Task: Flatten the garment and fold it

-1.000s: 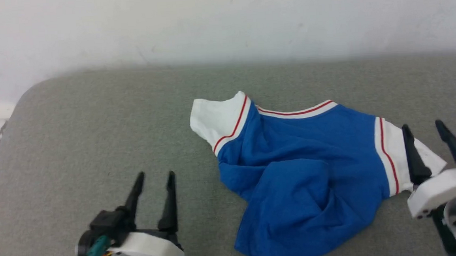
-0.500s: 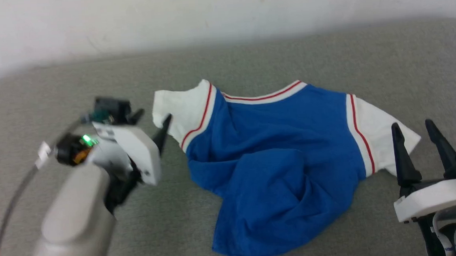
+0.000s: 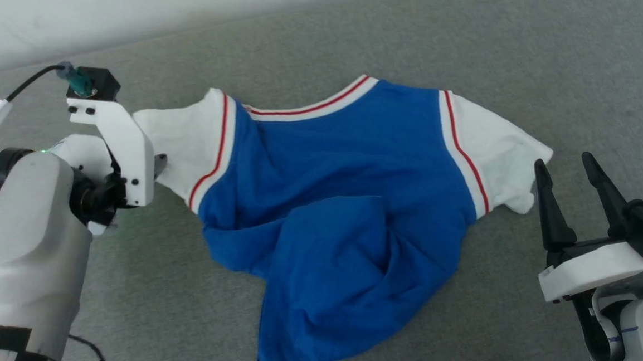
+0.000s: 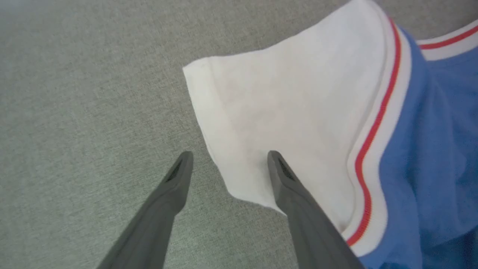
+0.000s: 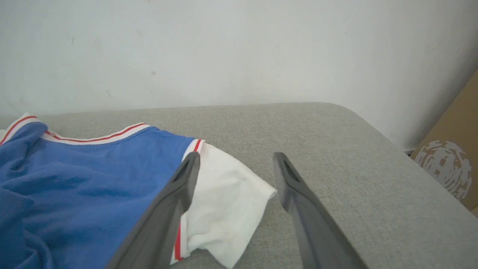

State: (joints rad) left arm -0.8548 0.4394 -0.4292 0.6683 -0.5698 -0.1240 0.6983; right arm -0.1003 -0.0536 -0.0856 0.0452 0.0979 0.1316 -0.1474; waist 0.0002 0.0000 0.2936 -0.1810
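Observation:
The garment (image 3: 328,202) lies crumpled on the grey surface, its blue body bunched and its lower part folded over itself. Both white sleeves with red stripes are spread outward. In the left wrist view my left gripper (image 4: 229,157) is open and points down at the left sleeve (image 4: 291,112). One finger is over the sleeve's near corner, the other over bare grey cloth. My right gripper (image 3: 565,165) stands open just right of the right sleeve (image 3: 504,152), apart from it. In the right wrist view the right gripper (image 5: 237,157) frames the right sleeve's tip (image 5: 224,209).
The grey padded table (image 3: 346,34) runs to a white wall (image 5: 224,48). Its rounded right corner (image 5: 354,116) is near a brown cardboard box (image 5: 448,168). A black cable (image 3: 15,93) trails from my left wrist.
The head camera has tilted down. My left arm has moved in from the lower left and reached over to the left sleeve. The right gripper has stayed open beside the right sleeve.

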